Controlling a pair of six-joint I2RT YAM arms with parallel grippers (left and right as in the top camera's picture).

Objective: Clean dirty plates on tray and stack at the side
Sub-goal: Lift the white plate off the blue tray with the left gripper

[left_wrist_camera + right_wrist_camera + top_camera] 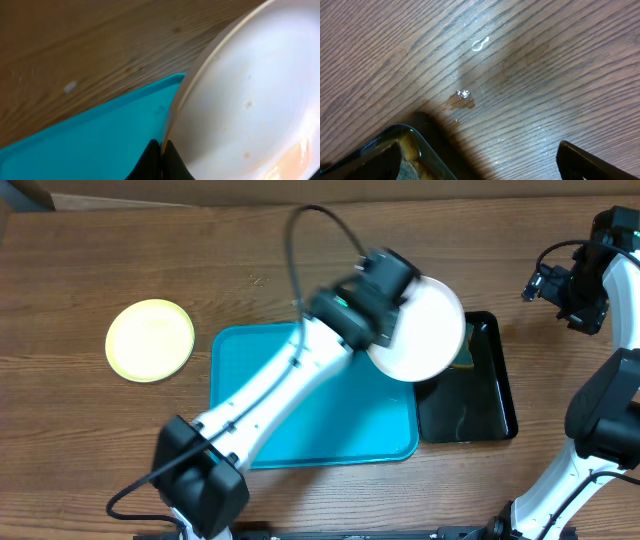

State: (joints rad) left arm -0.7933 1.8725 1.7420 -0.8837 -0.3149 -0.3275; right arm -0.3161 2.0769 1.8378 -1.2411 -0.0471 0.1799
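Note:
My left gripper (384, 328) (162, 150) is shut on the rim of a white plate (420, 330) (250, 100) and holds it tilted above the right far corner of the turquoise tray (370, 420) (100, 145) and the black tray. The plate has small orange-brown specks and a smear. A pale yellow-green plate (150, 340) lies on the table left of the turquoise tray. A second white plate is not in view. My right gripper (575, 305) (479, 150) is open and empty over bare table at the far right.
A narrow black tray (490, 410) (405, 132) stands right of the turquoise tray, with a yellowish sponge-like thing (463, 352) in its far end. A small wet spot (462, 100) lies on the wood near its corner. My left arm crosses the turquoise tray.

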